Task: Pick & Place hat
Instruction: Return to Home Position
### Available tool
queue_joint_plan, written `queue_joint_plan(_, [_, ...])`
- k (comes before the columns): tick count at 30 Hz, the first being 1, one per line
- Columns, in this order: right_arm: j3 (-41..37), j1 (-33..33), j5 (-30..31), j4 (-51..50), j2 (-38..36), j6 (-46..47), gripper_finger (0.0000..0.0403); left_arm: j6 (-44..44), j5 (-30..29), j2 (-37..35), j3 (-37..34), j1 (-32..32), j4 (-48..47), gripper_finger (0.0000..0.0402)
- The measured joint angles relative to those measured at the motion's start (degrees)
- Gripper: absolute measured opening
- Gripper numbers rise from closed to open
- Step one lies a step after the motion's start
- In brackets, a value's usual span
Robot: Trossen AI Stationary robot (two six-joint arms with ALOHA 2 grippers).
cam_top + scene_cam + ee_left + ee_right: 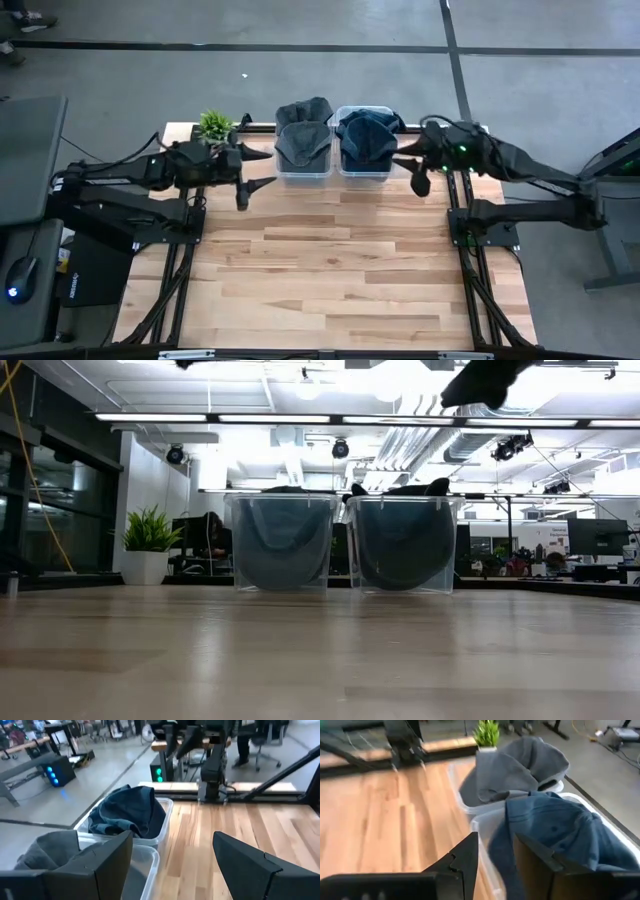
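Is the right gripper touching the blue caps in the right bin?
Apart. The low view shows the right gripper high above the bin, open air between it and the blue caps.

**Open-plan workroom.** A grey concrete floor (300, 25) is crossed by dark seams (200, 47). A pale wood-plank table (330, 270) stands at centre, with a potted plant (215, 125) at its upper left corner in the high view. A grey side desk (25, 150) sits beside the table's left edge and carries a mouse (18, 275) with a blue glow. In the low view, long ceiling strip lights (330, 418) and exposed white ducts (400, 450) run overhead. Glazed panels (40, 510) line the left wall, and desks with monitors (595, 538) fill the right background.
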Motion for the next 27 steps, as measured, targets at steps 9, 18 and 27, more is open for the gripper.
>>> queue_joint_plan(9, [-16.8,5.2,0.1,15.8,-14.4,6.5,0.0112,-3.1,0.2,-14.0,-17.3,0.0,11.5,0.0273])
queue_joint_plan(18, [-29.6,7.9,2.1,30.3,-18.4,9.0,0.0112,-7.3,-1.8,-28.4,-32.1,0.0,16.5,0.0273])
queue_joint_plan(27, [-32.9,9.8,3.0,39.0,-16.4,9.4,0.0112,-10.1,-2.6,-40.0,-43.9,0.0,19.8,0.0273])
